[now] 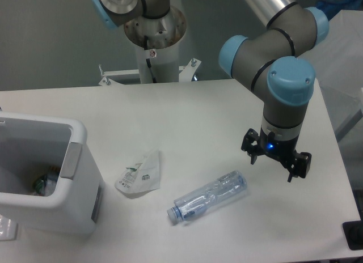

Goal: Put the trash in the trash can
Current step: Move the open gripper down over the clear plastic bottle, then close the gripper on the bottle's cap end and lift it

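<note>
A clear bluish plastic water bottle [208, 196] lies on its side on the white table, cap end toward the lower left. A white wrinkly wrapper [140, 173] with small dark print lies flat to its left. The trash can [79, 161], a white boxy bin with a thick rim and a grey side panel, stands at the left edge; something dark and green shows inside it. My gripper [272, 165] hangs above the table just right of the bottle, fingers pointing down and spread apart, open with nothing between them.
The arm's base column [154, 42] stands at the back of the table. The table's right edge [334, 138] runs close behind the gripper. A dark object [354, 234] sits at the lower right corner.
</note>
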Tool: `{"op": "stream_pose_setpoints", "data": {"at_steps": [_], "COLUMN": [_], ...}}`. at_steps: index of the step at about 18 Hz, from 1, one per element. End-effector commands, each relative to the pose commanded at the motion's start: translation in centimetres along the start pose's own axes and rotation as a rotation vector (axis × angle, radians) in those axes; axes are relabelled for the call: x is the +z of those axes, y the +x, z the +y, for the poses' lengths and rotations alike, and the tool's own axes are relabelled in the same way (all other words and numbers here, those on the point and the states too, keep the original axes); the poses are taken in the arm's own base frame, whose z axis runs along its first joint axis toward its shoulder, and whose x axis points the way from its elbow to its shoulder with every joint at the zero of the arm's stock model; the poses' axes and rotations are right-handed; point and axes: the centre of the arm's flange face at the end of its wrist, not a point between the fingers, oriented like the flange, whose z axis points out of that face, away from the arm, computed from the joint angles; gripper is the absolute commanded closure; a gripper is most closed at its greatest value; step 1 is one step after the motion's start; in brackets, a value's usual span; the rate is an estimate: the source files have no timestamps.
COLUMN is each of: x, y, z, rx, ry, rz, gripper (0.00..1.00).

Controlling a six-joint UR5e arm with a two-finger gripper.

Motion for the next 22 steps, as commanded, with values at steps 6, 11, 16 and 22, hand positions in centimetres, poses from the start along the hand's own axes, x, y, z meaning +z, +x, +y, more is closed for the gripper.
{"op": "stream_pose_setpoints", "data": {"at_steps": [6,11,16,22], "x": [1.0,3.1,5.8,11.0], "y": [2.6,5.7,10.3,14.6], "z": [-3.3,-5.9,-9.3,-13.1], "rx": [-0.066,-0.027,-0.057,0.024], "ry": [0.005,0.027,0.034,-0.048], "rz": [0.015,-0.009,0.022,0.064], "gripper": [0.0,0.0,0.0,0.0]}}
